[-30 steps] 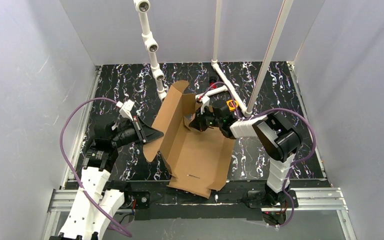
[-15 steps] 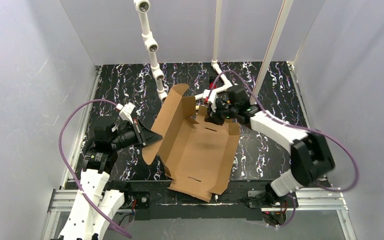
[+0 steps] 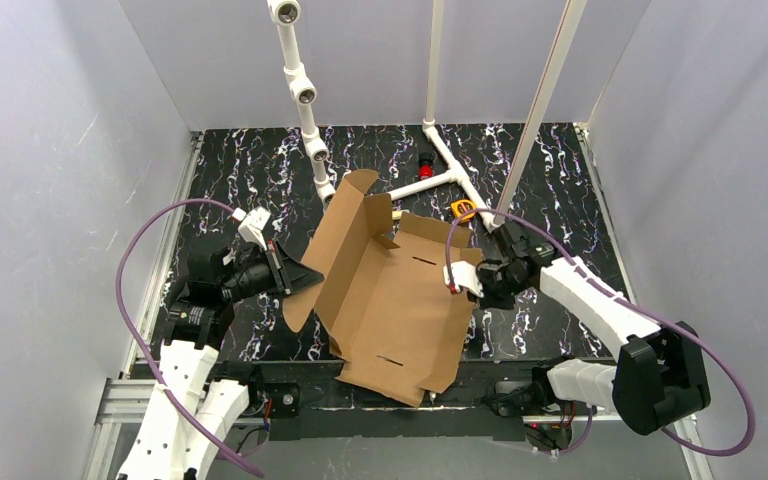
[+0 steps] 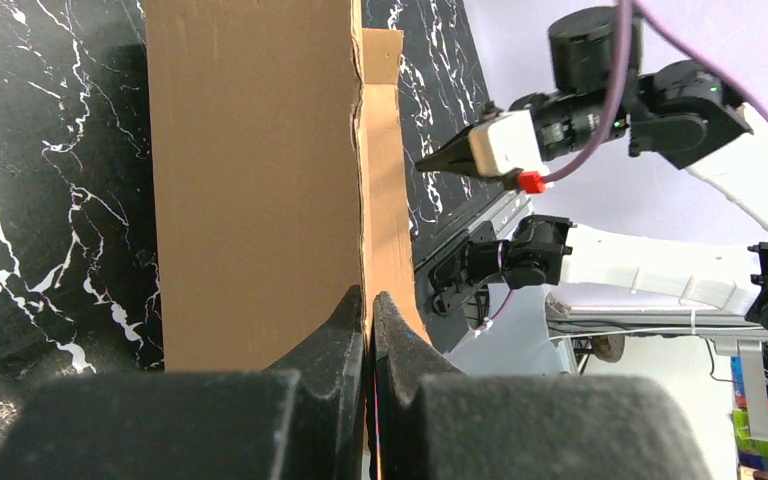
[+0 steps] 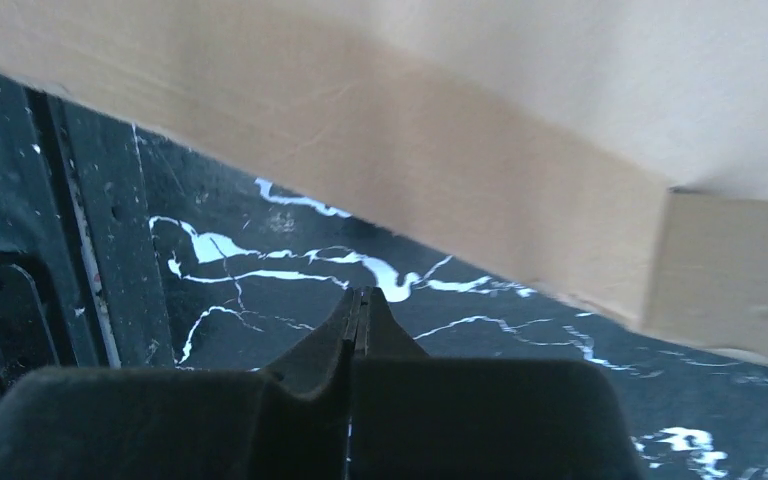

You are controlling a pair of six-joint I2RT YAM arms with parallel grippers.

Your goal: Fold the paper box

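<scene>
1. Paper box [image 3: 400,300]: lies in the middle of the dark marbled surface [image 3: 250,170], mostly unfolded. Reaches with its near edge over the near rim of the surface, between the two arm bases.
2. Left long panel of the box: stands raised and tilted. Comes with its far corner near the foot of the white pipe post [image 3: 322,185].
3. Left gripper [image 4: 368,300]: pinches the outer edge of this raised panel. Shows in the wrist view both fingers closed on the thin cardboard edge.
4. Right gripper [image 5: 360,297]: sits just beside the right edge of the box, near its far right corner flap. Keeps the fingers pressed together with nothing between them. Hangs low over the surface, with the cardboard edge ahead of the tip and not touching it in the wrist view.
5. Room on the right: shows dark surface between the right edge of the box and the right wall, crossed by the right arm.
6. Room on the far side: has white pipes and a small orange item [image 3: 463,210] near the far right corner of the box.
</scene>
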